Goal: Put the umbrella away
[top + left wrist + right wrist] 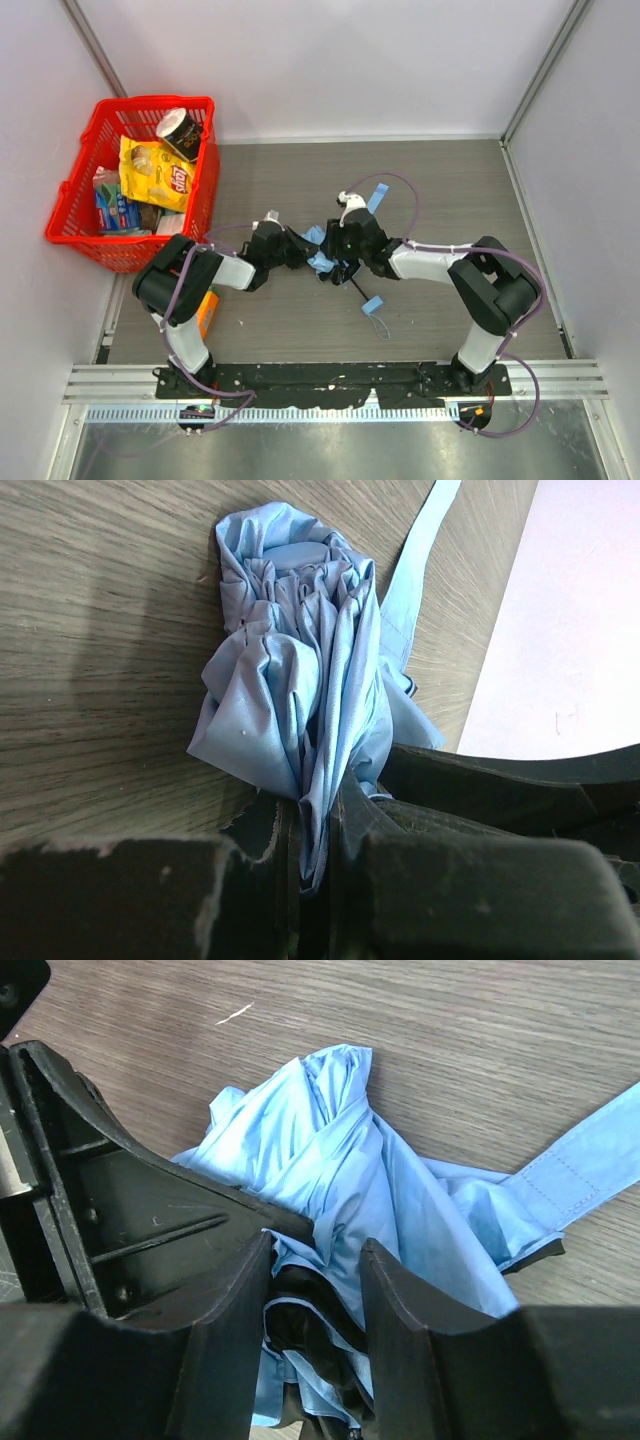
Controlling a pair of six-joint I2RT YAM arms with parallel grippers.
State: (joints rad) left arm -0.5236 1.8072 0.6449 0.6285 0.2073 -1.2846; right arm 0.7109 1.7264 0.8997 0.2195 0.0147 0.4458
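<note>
Top: umbrella [320,260] crumpled between left gripper [298,250] and right gripper [338,258], its strap loop [376,305] trailing back beside the right one. Left wrist: jaws pinch a cloth fold, bundle just ahead. Right wrist: jaws half spread, astride cloth; gripping or not, can't tell.

Seen from above, most of the umbrella [318,263] lies hidden under the left claw [298,250] and the right claw [336,256]; only scraps of blue cloth show between them. At the left claw [318,815] the cloth vanishes between the closed fingers, and the strap [422,540] beyond it runs off the top edge. At the right claw [315,1265] the cloth drops past the bottom edge; whether the fingers press it cannot be told. To the left of the left claw, an orange thing [208,312] sits half hidden under the arm.
</note>
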